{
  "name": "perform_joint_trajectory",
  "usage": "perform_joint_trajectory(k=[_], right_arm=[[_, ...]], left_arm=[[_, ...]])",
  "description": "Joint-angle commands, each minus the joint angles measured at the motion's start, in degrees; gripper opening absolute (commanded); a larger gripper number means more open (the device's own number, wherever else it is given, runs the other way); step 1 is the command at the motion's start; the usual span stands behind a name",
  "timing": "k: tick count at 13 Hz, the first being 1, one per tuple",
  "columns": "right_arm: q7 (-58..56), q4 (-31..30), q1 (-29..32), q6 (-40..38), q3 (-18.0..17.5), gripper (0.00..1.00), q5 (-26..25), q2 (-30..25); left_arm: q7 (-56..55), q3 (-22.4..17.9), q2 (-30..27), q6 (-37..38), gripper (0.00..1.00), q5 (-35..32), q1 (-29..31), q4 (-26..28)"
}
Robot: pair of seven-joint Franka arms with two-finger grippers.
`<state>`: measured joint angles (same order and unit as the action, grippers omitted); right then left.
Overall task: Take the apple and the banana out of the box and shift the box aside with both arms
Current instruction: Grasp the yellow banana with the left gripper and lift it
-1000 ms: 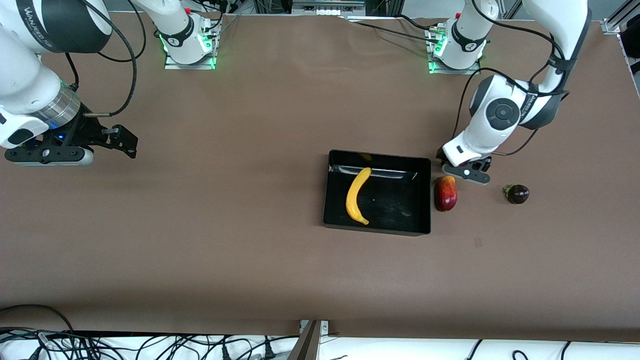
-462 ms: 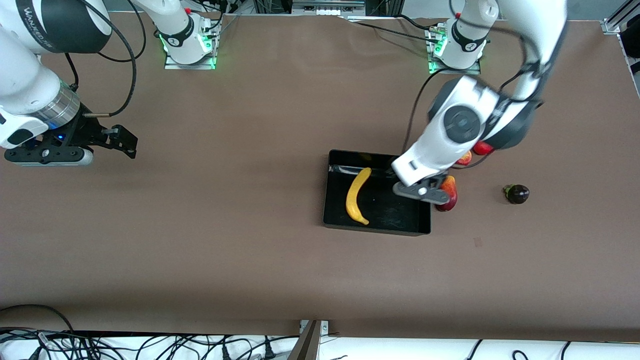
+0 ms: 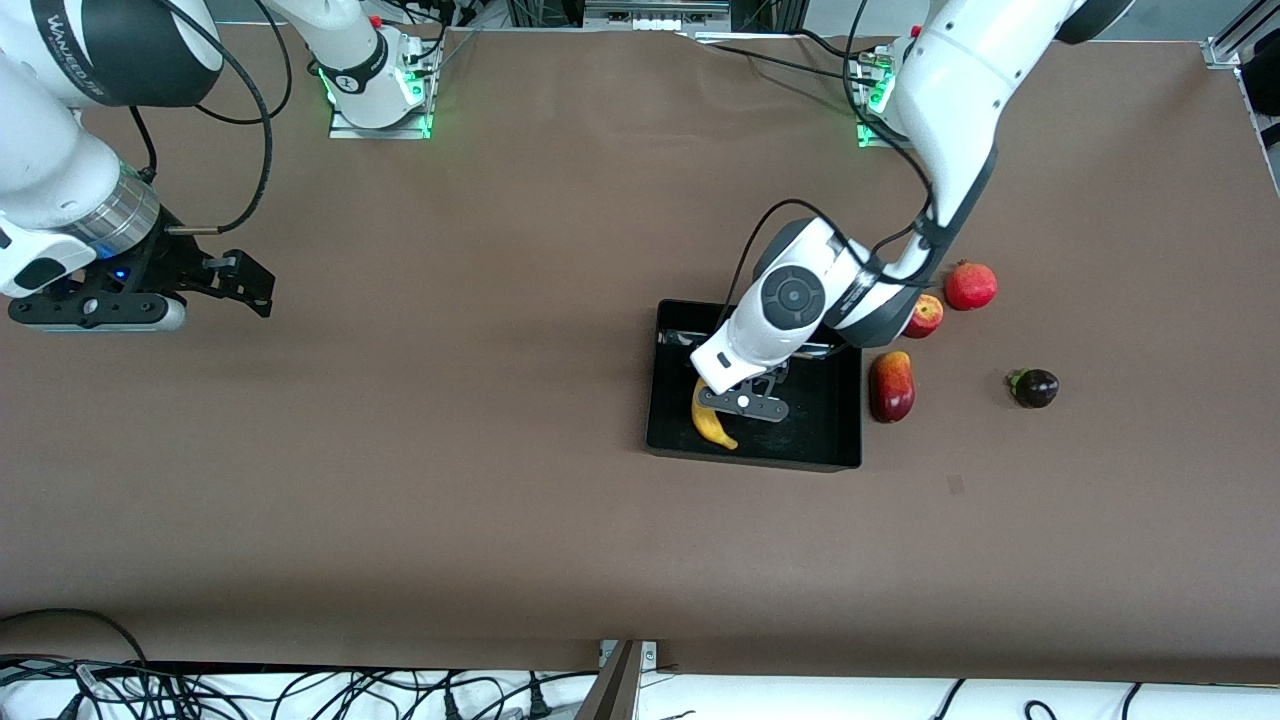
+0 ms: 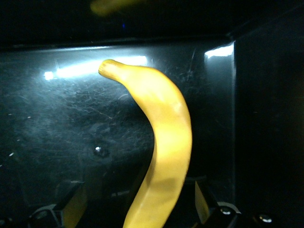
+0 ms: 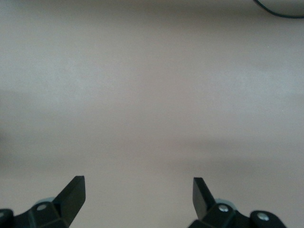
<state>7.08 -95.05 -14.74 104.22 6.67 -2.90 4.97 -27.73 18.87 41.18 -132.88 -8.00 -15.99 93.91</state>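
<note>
The yellow banana [image 3: 712, 424] lies in the black box [image 3: 822, 412], partly covered by my left arm. My left gripper [image 3: 741, 404] is low in the box, open, with one finger on each side of the banana [image 4: 164, 142] and a gap at each side. The box floor [image 4: 61, 123] and its glossy wall show around it. The small red apple [image 3: 925, 316] with yellowish streaks lies on the table outside the box, toward the left arm's end. My right gripper [image 3: 250, 283] waits open and empty [image 5: 137, 184] over bare table at the right arm's end.
An oblong red fruit [image 3: 891, 387] lies right beside the box wall. A round red fruit [image 3: 970, 285] lies next to the apple. A small dark purple fruit [image 3: 1035, 388] lies farther toward the left arm's end.
My left arm has swung from beside the oblong red fruit across the box wall to the banana. The apple and the round red fruit came into view. The right arm has not moved.
</note>
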Motion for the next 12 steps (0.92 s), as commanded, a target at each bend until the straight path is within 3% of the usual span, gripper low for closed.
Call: perform_joint_trajectory(k=[1,5,7,8,9,12], right_arm=[[0.65,0.83,0.67,-0.16,-0.61,1.0,-0.08,0.22],[0.65,0.83,0.59,-0.16,-0.61,1.0,-0.08,0.22],[0.65,0.83,0.59,-0.16,-0.61,1.0,-0.08,0.22],[0.65,0.83,0.59,-0.16,-0.61,1.0,-0.08,0.3],[0.65,0.83,0.59,-0.16,-0.61,1.0,-0.08,0.22],[0.65,0.83,0.59,-0.16,-0.7,1.0,-0.08,0.22]], left_arm=[[-2.94,-0.5,0.83,-3.59,1.0,-2.11,-1.15,0.91],[-3.21,-0.59,1.44,-7.49,1.0,-2.11,-0.89,3.65],[-3.21,-0.67,1.36,-6.96,0.33,-2.11,-0.54,3.65],[-3.21,-0.67,1.18,-6.78,0.08,-2.11,-0.27,3.65],[-3.3,-0.67,1.0,-6.78,0.0,-2.11,-0.27,3.56],[-2.69,-0.67,-0.92,-6.43,0.0,-2.11,1.56,2.86]])
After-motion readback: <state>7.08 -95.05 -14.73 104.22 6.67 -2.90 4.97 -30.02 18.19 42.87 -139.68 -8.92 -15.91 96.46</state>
